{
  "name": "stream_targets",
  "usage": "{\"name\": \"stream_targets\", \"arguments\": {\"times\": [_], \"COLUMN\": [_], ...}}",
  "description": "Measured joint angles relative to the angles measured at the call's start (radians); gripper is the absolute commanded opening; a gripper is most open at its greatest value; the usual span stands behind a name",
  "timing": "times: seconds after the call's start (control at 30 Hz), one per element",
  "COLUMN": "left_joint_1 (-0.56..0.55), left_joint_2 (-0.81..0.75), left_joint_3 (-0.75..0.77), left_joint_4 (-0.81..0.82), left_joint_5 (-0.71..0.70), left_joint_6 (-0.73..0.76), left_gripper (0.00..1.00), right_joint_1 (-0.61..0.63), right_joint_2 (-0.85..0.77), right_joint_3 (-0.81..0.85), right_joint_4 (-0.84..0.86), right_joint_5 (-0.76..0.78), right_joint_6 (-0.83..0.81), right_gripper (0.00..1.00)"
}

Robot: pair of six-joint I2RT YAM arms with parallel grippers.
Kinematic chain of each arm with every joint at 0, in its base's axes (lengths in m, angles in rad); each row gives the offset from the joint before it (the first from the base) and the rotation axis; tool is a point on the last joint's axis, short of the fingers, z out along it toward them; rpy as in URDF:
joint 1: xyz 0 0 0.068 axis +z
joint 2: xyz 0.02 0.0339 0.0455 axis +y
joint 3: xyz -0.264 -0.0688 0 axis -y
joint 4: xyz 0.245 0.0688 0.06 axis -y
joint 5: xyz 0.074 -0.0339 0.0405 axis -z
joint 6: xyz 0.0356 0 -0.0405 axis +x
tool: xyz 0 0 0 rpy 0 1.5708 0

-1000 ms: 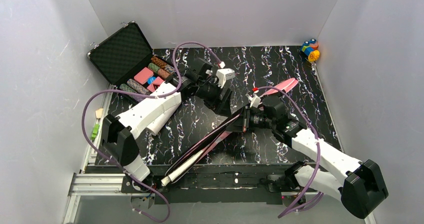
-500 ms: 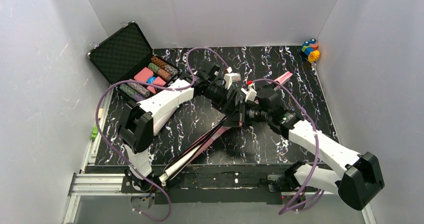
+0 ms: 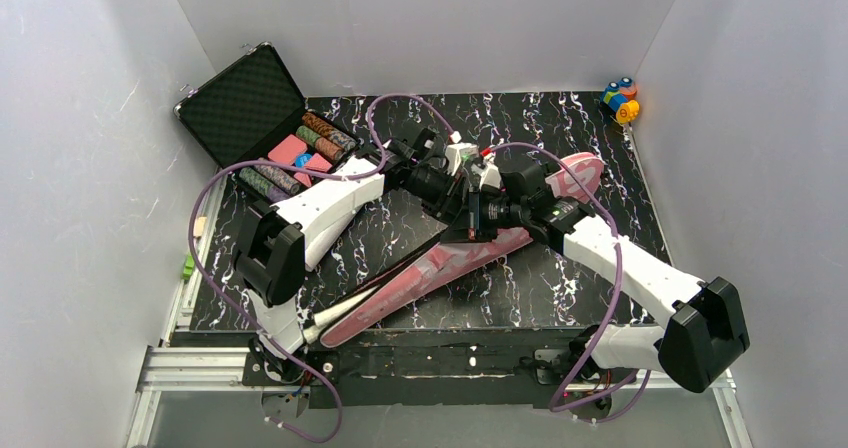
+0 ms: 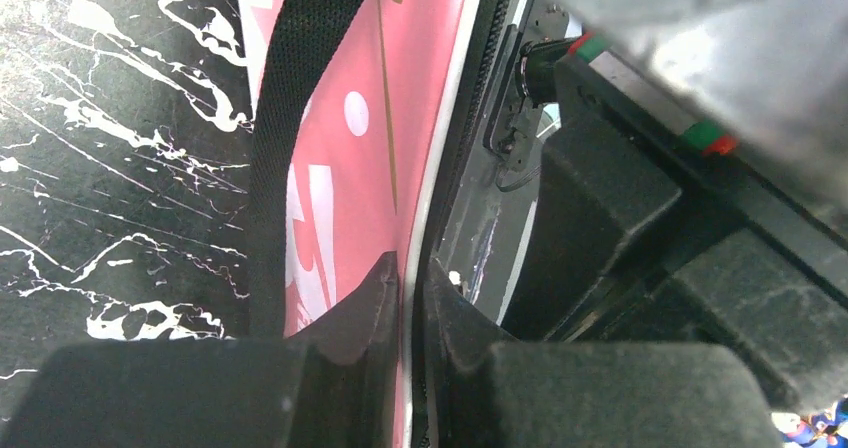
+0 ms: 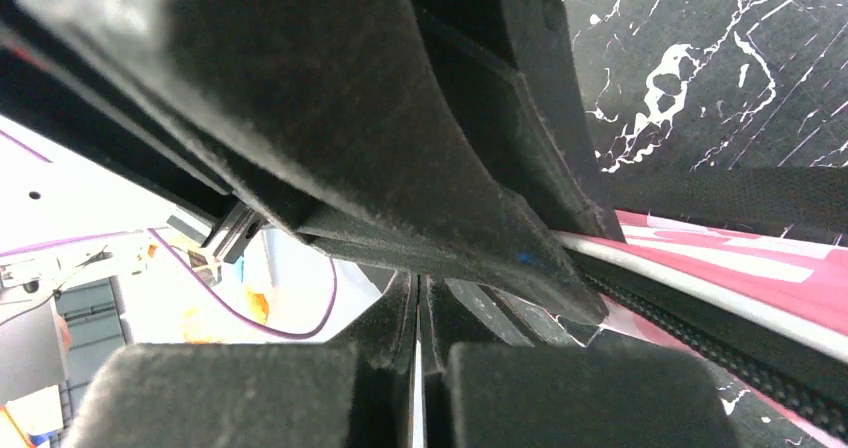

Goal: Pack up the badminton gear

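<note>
The pink racket-shaped cover (image 3: 440, 266) lies slantwise across the black marbled table, from the front left up to its wide end (image 3: 578, 175) at the right. A white handle end (image 3: 333, 315) sticks out at its narrow end. Both grippers meet over its middle. My left gripper (image 3: 462, 211) (image 4: 412, 278) is shut on the cover's white-piped edge (image 4: 440, 148), beside the black strap (image 4: 295, 118). My right gripper (image 3: 480, 215) (image 5: 418, 303) is shut, right against the left gripper's finger (image 5: 420, 148). No shuttlecocks show, but a white tube lies partly under my left arm.
An open black case of poker chips (image 3: 262, 118) stands at the back left. A small multicoloured toy (image 3: 620, 100) sits in the back right corner. White walls close in three sides. Purple cables loop over both arms.
My left arm swung right to the cover and its jaws shut on the piped edge. The right gripper moved back and left, and the cover turned from edge-on to show its pink face.
</note>
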Motion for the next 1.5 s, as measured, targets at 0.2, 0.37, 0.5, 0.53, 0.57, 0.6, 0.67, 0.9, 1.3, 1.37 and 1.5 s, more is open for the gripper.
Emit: {"name": "stream_targets", "arguments": {"times": [0.2, 0.37, 0.5, 0.53, 0.57, 0.6, 0.67, 0.9, 1.3, 1.37, 1.5], "left_joint_1": [0.033, 0.058, 0.060, 0.060, 0.061, 0.062, 0.066, 0.086, 0.100, 0.104, 0.103], "left_joint_2": [-0.029, -0.066, -0.085, -0.085, -0.085, -0.085, -0.085, -0.074, -0.071, -0.071, -0.071], "left_joint_3": [0.000, 0.000, 0.017, 0.025, 0.031, 0.042, 0.066, 0.145, 0.170, 0.170, 0.170], "left_joint_4": [0.003, -0.002, -0.024, -0.027, -0.029, -0.035, -0.045, -0.057, -0.054, -0.052, -0.047], "left_joint_5": [-0.044, -0.142, -0.240, -0.264, -0.287, -0.315, -0.364, -0.505, -0.599, -0.599, -0.598], "left_joint_6": [-0.048, -0.098, -0.144, -0.154, -0.164, -0.175, -0.195, -0.241, -0.230, -0.229, -0.225], "left_gripper": [0.00, 0.00, 0.00, 0.00, 0.00, 0.00, 0.00, 0.00, 0.00, 0.00, 0.00], "right_joint_1": [0.009, 0.035, 0.053, 0.059, 0.064, 0.067, 0.075, 0.089, 0.115, 0.115, 0.122], "right_joint_2": [0.000, -0.016, -0.021, -0.021, -0.021, -0.021, -0.021, -0.088, -0.211, -0.198, -0.134], "right_joint_3": [0.008, 0.006, 0.000, 0.000, 0.000, 0.000, 0.000, -0.060, 0.006, 0.071, 0.153], "right_joint_4": [0.014, 0.059, 0.090, 0.095, 0.098, 0.101, 0.106, 0.068, -0.230, -0.232, -0.226], "right_joint_5": [0.003, 0.058, 0.076, 0.075, 0.073, 0.070, 0.057, 0.006, 0.174, 0.232, 0.330], "right_joint_6": [0.014, 0.032, 0.048, 0.050, 0.051, 0.051, 0.050, -0.019, -0.119, -0.139, -0.156], "right_gripper": [0.01, 0.01, 0.01, 0.01, 0.01, 0.01, 0.01, 0.01, 0.77, 0.80, 0.82]}}
